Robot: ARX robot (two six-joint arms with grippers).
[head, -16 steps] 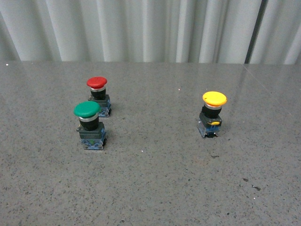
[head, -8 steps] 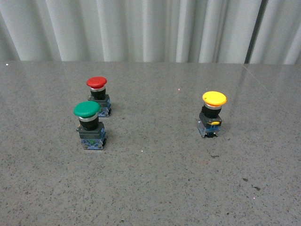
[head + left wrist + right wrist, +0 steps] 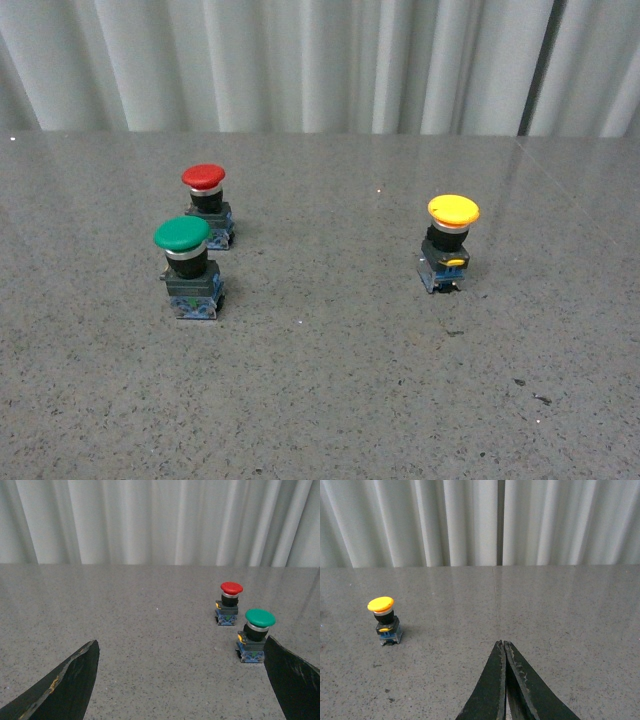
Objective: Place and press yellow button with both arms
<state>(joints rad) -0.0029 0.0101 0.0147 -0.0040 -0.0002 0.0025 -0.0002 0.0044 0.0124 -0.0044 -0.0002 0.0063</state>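
— Where is the yellow button (image 3: pixel 452 243)?
— Upright on the grey table (image 3: pixel 330 400), right of centre, well apart from the green button (image 3: pixel 186 265) and red button (image 3: pixel 207 204); bare surface all round it.
— And the grippers?
— The left gripper (image 3: pixel 180 680) is spread wide, holding nothing. The right gripper (image 3: pixel 505 680) is pressed closed, empty.

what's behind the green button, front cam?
Directly behind the green button stands the red button, a little to its right, on the grey table. The green cap hides part of the red one's base. Further back is only a white curtain.
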